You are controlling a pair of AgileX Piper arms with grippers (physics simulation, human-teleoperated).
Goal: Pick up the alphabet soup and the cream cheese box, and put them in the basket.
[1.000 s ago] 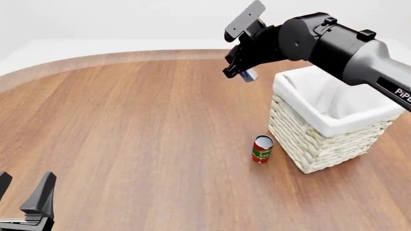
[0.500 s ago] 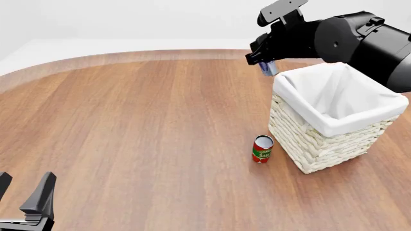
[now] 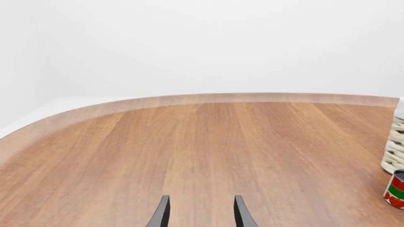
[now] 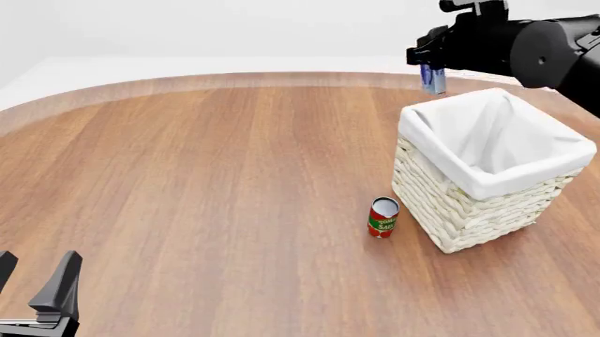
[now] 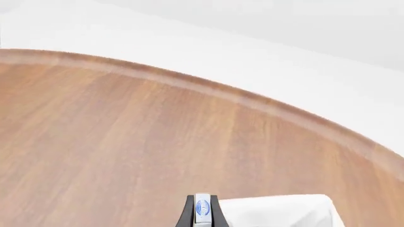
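The cream cheese box point(image 4: 433, 76), small, pale blue and white, hangs in the air just beyond the far rim of the basket point(image 4: 466, 184). My right gripper point(image 4: 432, 83) is shut on it. In the right wrist view the box point(image 5: 202, 211) stands edge-on between the dark fingers point(image 5: 187, 216), with the basket's white cloth point(image 5: 277, 210) just past it. My left gripper point(image 4: 33, 295) stands open and holds nothing at the near left of the table; its fingers point(image 3: 162, 213) show in the left wrist view. The alphabet soup is out of view.
A red and green can point(image 4: 383, 217) stands upright just left of the basket's near corner, also seen as the can point(image 3: 396, 189) at the edge of the left wrist view below the basket's wicker wall point(image 3: 396, 146). The wooden table point(image 4: 206, 182) curves away at the back.
My right arm has carried the cream cheese box to the right, from left of the basket to just behind its far rim. The left arm has not moved.
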